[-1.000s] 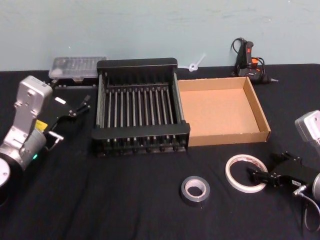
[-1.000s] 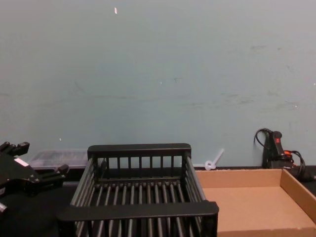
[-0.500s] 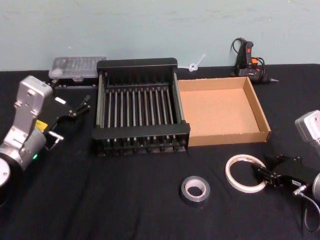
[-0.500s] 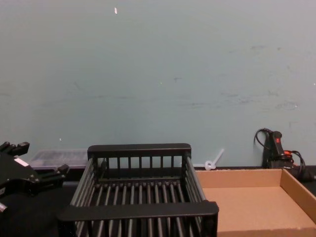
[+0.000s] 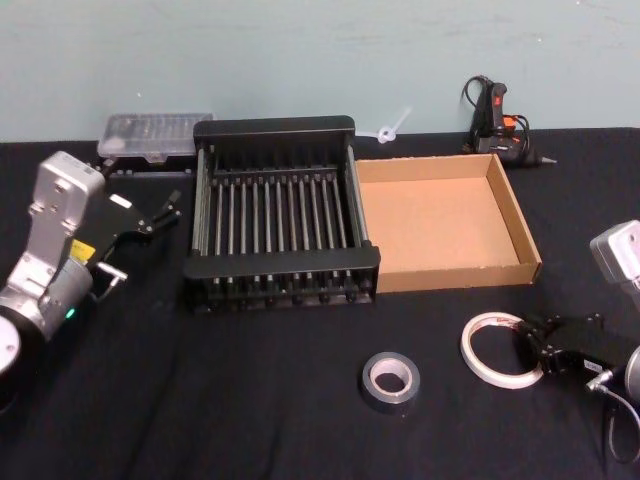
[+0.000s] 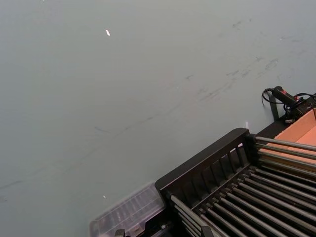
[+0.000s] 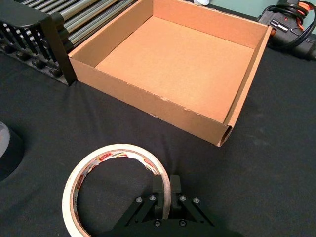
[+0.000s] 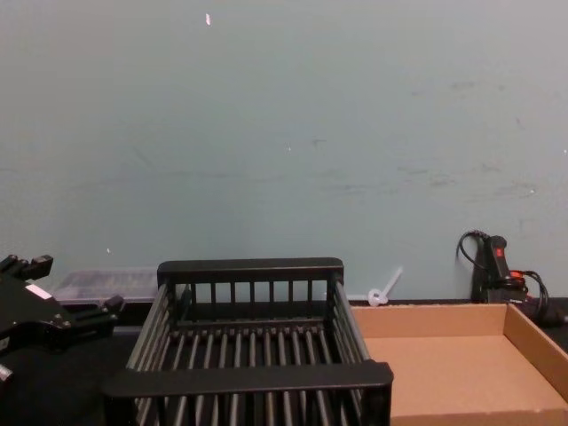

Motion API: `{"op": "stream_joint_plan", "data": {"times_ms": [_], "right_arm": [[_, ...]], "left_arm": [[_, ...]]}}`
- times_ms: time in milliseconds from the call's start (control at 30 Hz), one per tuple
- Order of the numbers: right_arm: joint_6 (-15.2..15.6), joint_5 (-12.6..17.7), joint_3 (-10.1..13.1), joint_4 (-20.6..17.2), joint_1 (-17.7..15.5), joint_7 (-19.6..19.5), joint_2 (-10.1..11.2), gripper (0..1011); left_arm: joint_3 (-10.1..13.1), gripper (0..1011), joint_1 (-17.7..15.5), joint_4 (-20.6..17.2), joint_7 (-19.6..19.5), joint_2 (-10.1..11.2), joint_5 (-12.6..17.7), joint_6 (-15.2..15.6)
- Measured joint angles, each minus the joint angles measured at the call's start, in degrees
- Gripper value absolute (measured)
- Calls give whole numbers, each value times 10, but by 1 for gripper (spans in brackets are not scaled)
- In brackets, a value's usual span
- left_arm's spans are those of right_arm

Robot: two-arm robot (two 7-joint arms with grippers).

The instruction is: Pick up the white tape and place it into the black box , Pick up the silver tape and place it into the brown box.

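The white tape lies flat on the black cloth at the front right, in front of the brown box. My right gripper is shut on its right rim; in the right wrist view the two fingers pinch the white tape's wall at the gripper. The silver tape lies to its left, apart from it, and shows at the edge as the silver tape. The black box stands left of the brown box, touching it. My left gripper hangs open left of the black box.
A clear plastic case lies behind the black box's left corner. A glue gun with its cable sits behind the brown box. Bare black cloth spreads across the front of the table.
My right gripper's fingers have closed from wide open onto the white tape's rim, and the roll has slid slightly to the right. The left arm has not moved.
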Motion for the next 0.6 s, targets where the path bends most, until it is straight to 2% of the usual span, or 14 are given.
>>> {"op": "stream_joint_plan", "data": {"times_ms": [600], "right_arm": [[0,0,0,0,0,0,0,96]], "left_arm": [[0,1001,0,0,0,0,0,0]]}}
